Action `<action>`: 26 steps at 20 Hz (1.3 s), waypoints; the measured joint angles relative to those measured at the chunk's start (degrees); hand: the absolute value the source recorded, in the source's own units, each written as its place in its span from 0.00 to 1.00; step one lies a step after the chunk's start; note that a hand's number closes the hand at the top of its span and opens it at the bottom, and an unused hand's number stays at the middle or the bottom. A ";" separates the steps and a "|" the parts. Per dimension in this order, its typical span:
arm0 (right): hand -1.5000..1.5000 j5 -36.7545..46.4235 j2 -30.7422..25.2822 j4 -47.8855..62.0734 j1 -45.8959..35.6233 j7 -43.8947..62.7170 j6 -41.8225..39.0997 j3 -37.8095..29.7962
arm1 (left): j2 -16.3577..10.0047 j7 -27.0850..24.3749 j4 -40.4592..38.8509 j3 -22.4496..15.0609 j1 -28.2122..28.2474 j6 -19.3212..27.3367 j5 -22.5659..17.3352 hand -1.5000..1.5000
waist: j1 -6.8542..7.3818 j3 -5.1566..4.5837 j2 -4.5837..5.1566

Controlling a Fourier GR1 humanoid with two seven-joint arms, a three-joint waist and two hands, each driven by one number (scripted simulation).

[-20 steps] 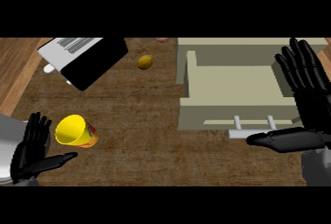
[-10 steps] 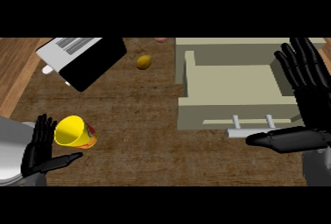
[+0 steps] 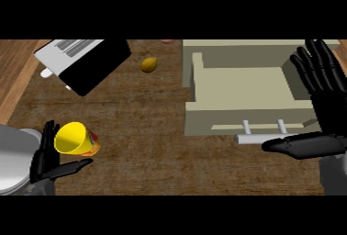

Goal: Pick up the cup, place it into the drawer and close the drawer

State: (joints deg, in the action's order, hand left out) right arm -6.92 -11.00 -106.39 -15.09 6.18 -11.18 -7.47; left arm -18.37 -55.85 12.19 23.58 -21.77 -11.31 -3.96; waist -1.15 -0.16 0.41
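Cup: yellow cup [image 3: 76, 138] stands upright on the worktop [image 3: 142, 119] at the lower left, well apart from the drawer, its mouth turned upward.
Left robot hand: my left robot hand [image 3: 49, 160] stands just beside the cup on its left, fingers straight and thumb spread below it. It is open with nothing in its grasp, and I cannot tell whether the fingers touch the rim.
Right robot hand: my right robot hand [image 3: 328, 105] rests at the right edge, fingers straight and pointing up and holding nothing, with its thumb lying near the handle [image 3: 261, 137].
Drawer: the drawer [image 3: 196, 82] is pulled out and looks bare inside.
Other things: a black-and-white box [image 3: 81, 62] lies at the upper left, with a small yellowish object [image 3: 149, 64] beside it.
Done: as I judge it, nothing yet; the cup is not lifted.
Left to do: curl round the cup, lift it, carry it across to the drawer, set it inside, then push the drawer shut.
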 measured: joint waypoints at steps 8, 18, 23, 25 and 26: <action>0.00 -0.60 -0.56 -0.60 -1.71 1.98 0.12 -0.36 | 0.43 -0.52 -2.22 -0.20 -2.51 -0.06 0.59 0.00 | -0.29 -0.09 0.14; 0.00 0.01 -0.46 -0.42 -2.56 2.73 0.77 -0.12 | 2.21 -2.09 0.37 -0.88 -2.86 -2.89 0.77 1.00 | -0.37 -0.13 0.15; 0.00 -0.63 -0.96 -0.89 -1.68 2.98 0.07 -0.50 | 2.59 -5.52 2.69 0.28 -3.54 5.06 0.92 1.00 | -0.49 -0.08 0.17; 0.00 -0.77 -0.87 -1.10 -0.99 2.52 -0.12 -0.61 | 3.58 -6.44 3.36 0.97 -4.14 5.65 0.32 1.00 | -0.49 -0.09 0.15; 0.00 -0.65 -0.65 -0.77 -0.91 1.89 -0.09 -0.59 | 3.97 -6.69 3.51 1.12 -4.63 5.80 0.19 1.00 | -0.46 -0.08 0.18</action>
State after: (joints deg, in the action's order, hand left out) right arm -7.57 -11.65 -107.17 -15.99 8.06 -11.27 -8.06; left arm -14.41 -62.55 15.70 24.70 -26.40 -5.51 -3.77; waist -1.60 -0.24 0.59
